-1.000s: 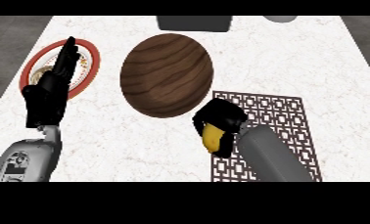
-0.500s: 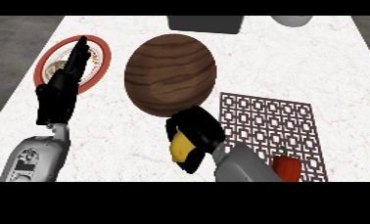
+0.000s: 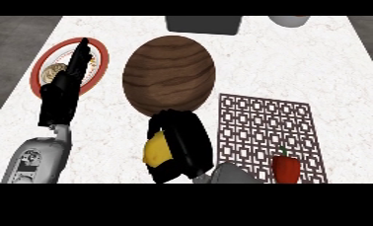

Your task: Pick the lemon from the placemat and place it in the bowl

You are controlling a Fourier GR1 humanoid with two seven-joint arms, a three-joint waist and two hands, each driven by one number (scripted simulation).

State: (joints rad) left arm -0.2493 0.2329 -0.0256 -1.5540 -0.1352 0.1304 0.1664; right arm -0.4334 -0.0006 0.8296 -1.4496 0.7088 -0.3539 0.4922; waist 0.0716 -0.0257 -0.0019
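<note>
While its fingers [image 3: 191, 138] curl round the lemon [image 3: 156, 152], the right hand [image 3: 182, 143] holds the fruit off the placemat [image 3: 266, 121], just at the near rim of the bowl [image 3: 169, 73]. A red pepper [image 3: 286, 167] stands on the placemat's near corner. At the left, the left hand [image 3: 64, 92] rests with straight fingers over a red-rimmed plate [image 3: 100, 67] on the worktop [image 3: 291, 57].

Wood-grain bowl [image 3: 169, 74]; marbled counter [image 3: 291, 57]
</note>
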